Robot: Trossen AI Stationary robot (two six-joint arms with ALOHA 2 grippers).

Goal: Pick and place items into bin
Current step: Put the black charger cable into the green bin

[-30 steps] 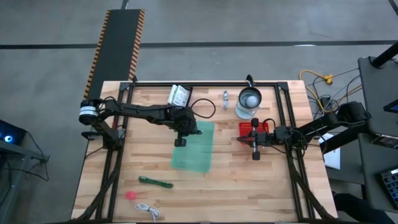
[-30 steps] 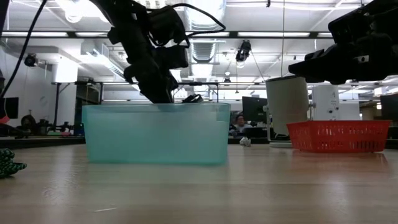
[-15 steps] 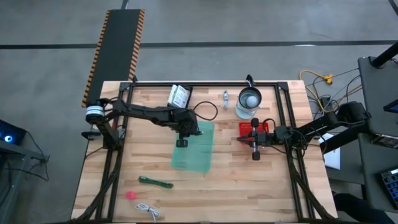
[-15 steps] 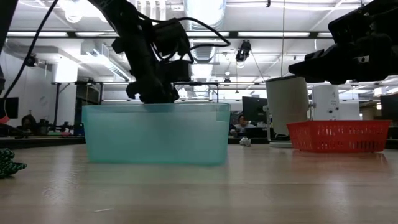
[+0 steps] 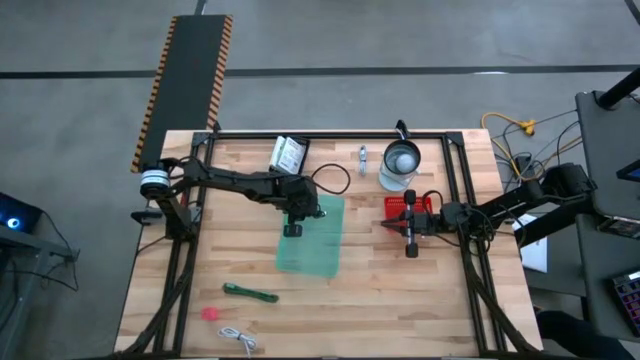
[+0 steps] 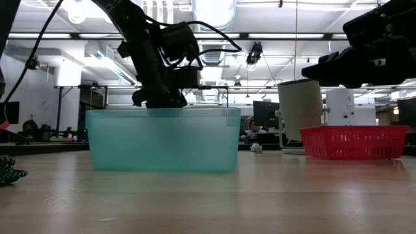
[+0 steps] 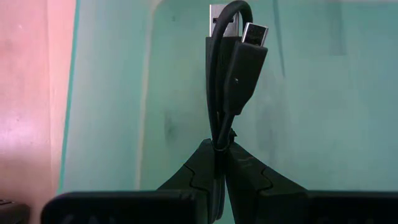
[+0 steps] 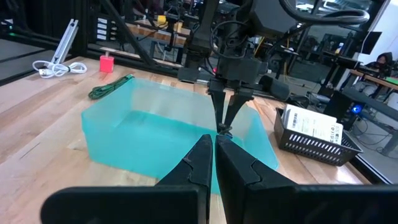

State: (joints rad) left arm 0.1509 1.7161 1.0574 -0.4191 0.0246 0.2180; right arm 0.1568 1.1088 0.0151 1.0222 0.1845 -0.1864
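My left gripper (image 7: pixel 221 146) is shut on a folded black cable (image 7: pixel 233 81) that has two plug ends. It points down over the far left part of the teal see-through bin (image 5: pixel 315 248), and shows there in the high view (image 5: pixel 292 229) and the right wrist view (image 8: pixel 227 118). My right gripper (image 8: pixel 214 140) is shut and holds nothing. It waits right of the bin, near the red basket (image 5: pixel 412 207). A green stick (image 5: pixel 250 293), a pink bit (image 5: pixel 210 313) and a white coiled cable (image 5: pixel 238 340) lie on the table near its near edge. The white packets (image 5: pixel 288 154) sit in a black basket. My left gripper pinches the black cable's folded strands (image 7: pixel 219 134) between its two fingers, at the end away from the plugs. The fingers come from above, pointing down. The cable hangs below them with both plugs (image 7: pixel 245 34) lowest, over the bin's floor (image 7: pixel 323 93).
A glass jug with a metal lid (image 5: pixel 400 165) and a silver piece (image 5: pixel 363 158) stand near the far edge. A dark metal frame runs along the table's sides (image 5: pixel 460 200). Bare wood lies between the bin and the near edge (image 5: pixel 380 310).
My left gripper has come from a slant to nearly upright over the bin during the first half second. It has stayed still since then. The right arm has not moved.
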